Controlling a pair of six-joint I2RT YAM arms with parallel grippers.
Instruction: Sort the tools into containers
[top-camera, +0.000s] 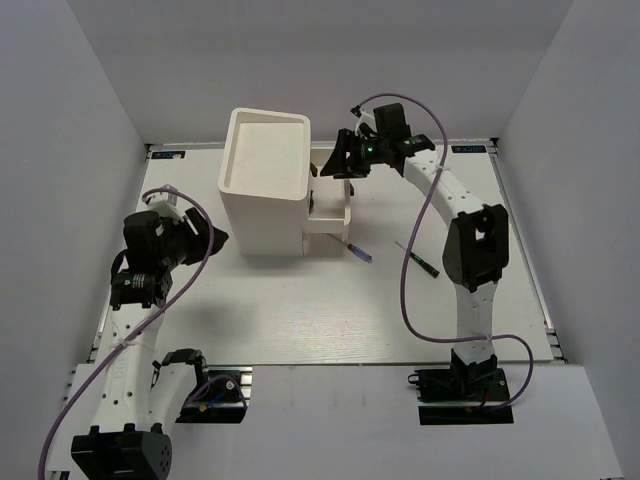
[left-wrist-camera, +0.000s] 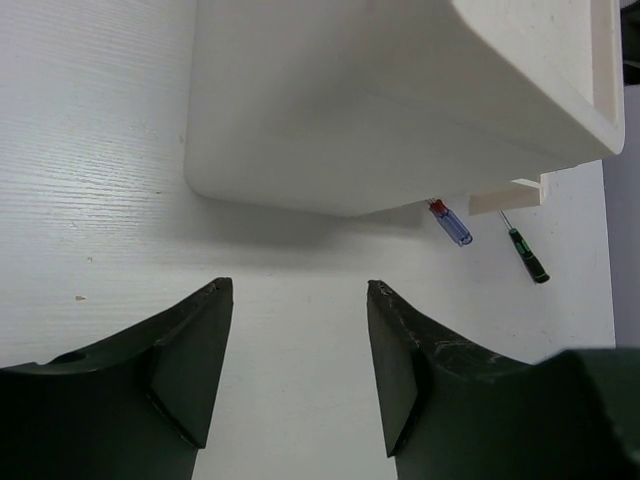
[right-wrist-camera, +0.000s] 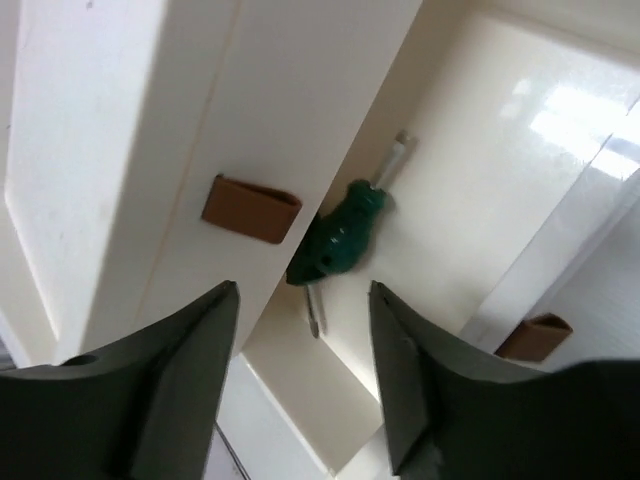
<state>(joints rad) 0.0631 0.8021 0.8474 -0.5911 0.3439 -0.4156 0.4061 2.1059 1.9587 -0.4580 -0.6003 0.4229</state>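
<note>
The tall white box (top-camera: 265, 180) stands mid-table with one drawer (top-camera: 330, 218) pulled out on its right side. My right gripper (top-camera: 345, 160) hovers over that drawer, open and empty. In the right wrist view its jaws (right-wrist-camera: 300, 300) stand apart above a green-handled screwdriver (right-wrist-camera: 340, 240), slightly blurred, inside the drawer (right-wrist-camera: 500, 150). A blue-purple screwdriver (top-camera: 358, 251) and a thin green-handled one (top-camera: 418, 260) lie on the table right of the box. My left gripper (top-camera: 205, 240) is open and empty at the box's left. No pliers show.
Brown knobs (right-wrist-camera: 250, 208) sit on the drawer fronts. The left wrist view shows the box (left-wrist-camera: 400, 100) ahead, with the blue-purple screwdriver (left-wrist-camera: 452, 224) and green one (left-wrist-camera: 527, 256) beyond it. White walls enclose the table on three sides.
</note>
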